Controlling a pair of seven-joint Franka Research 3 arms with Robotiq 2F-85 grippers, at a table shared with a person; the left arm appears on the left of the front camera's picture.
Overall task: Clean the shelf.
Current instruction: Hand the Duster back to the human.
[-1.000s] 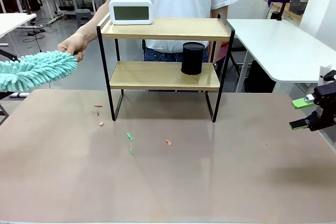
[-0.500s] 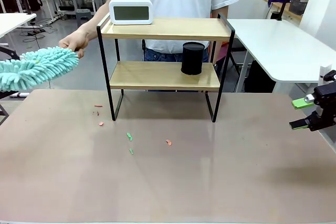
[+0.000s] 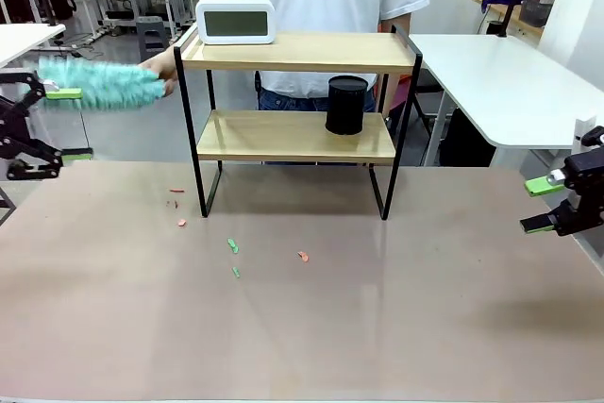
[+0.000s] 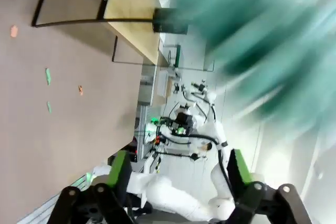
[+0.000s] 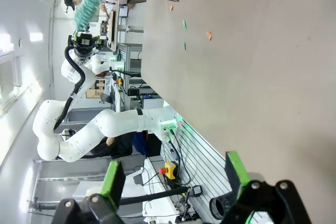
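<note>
Holding a duster [image 3: 109, 88] before the spread left gripper [image 3: 57, 125]; right gripper [image 3: 540, 205] gapes empty.

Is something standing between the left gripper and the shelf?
Yes. The teal duster, held by the person's hand, lies between the open left gripper and the shelf, just left of its top board.

A robotics lab: white worktables [image 3: 500, 73], robot arms, cabling behind.
</note>
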